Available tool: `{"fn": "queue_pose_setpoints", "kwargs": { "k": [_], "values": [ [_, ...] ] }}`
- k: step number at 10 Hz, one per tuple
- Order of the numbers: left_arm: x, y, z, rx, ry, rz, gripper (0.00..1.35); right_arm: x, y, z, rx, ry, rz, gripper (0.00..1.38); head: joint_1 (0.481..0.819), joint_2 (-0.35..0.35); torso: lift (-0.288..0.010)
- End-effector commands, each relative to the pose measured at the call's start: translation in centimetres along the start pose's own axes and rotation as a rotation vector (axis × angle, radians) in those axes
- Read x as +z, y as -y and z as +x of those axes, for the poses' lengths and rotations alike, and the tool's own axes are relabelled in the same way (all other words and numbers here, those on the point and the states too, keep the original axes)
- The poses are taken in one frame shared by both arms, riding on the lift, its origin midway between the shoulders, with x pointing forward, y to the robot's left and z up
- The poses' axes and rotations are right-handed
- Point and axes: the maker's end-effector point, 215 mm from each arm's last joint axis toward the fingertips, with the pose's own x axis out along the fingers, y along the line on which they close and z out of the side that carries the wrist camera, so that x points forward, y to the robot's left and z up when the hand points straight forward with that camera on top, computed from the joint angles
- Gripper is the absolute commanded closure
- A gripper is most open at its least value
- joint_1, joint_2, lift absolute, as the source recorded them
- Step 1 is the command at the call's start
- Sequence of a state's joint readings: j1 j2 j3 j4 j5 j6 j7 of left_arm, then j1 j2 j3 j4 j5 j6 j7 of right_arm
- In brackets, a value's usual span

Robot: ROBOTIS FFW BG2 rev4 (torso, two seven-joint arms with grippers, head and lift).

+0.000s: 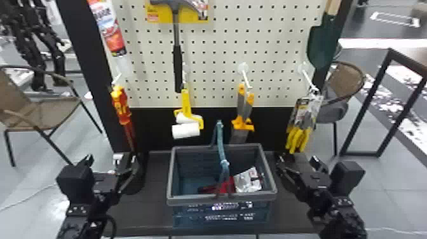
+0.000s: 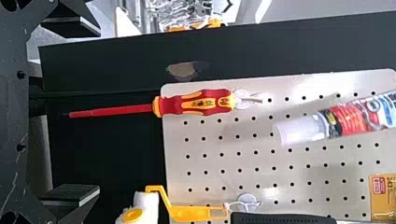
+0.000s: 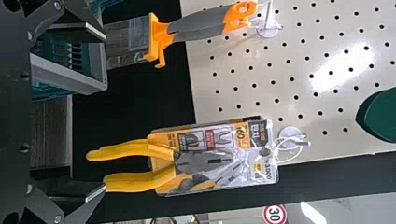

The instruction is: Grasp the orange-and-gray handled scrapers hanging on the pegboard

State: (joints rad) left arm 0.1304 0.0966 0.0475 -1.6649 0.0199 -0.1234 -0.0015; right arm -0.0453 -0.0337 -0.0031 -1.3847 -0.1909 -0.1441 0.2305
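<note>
The orange-and-gray handled scrapers (image 1: 243,109) hang on the pegboard (image 1: 222,47) from a clear hook. Their handles are up and their flat blades point down. They are a bit right of the middle of the board, just behind the far wall of the basket (image 1: 222,197). No gripper touches them.

To the left of the scrapers hangs a yellow paint roller (image 1: 186,122) with white rolls. Above the roller is a hammer (image 1: 178,63) with a black grip. At the far left hangs a red and yellow screwdriver (image 1: 122,109), with a long tube (image 1: 111,35) above it. To the right of the scrapers hang pliers (image 1: 301,122) with yellow handles in a packet. A green shovel (image 1: 322,41) hangs higher up on the right.

The gray and blue basket sits in the middle of the dark worktop (image 1: 146,209). Its blue handle stands up. A white packet (image 1: 249,181) and something red lie inside it.

The left gripper (image 1: 128,167) is low at the left of the basket, under the screwdriver. Its fingers are apart and hold nothing. The right gripper (image 1: 284,165) is low at the right of the basket, under the pliers. Its fingers are apart too, with nothing in them
</note>
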Motion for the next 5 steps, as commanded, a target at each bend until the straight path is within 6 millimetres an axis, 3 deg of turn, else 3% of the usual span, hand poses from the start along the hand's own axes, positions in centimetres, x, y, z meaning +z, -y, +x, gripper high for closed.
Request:
{"fn": "queue_pose_setpoints", "kwargs": {
  "k": [1,5],
  "values": [
    [0.0,0.0,0.0,0.000,-0.001,0.000,0.12,0.9,-0.4,0.9,0.021,0.009,-0.005,0.17,0.549,0.000,-0.100],
    [-0.1,0.4,0.1,-0.005,-0.003,-0.003,0.12,2.6,-2.9,3.9,0.101,0.019,-0.006,0.17,0.549,0.000,-0.100]
  ]
}}
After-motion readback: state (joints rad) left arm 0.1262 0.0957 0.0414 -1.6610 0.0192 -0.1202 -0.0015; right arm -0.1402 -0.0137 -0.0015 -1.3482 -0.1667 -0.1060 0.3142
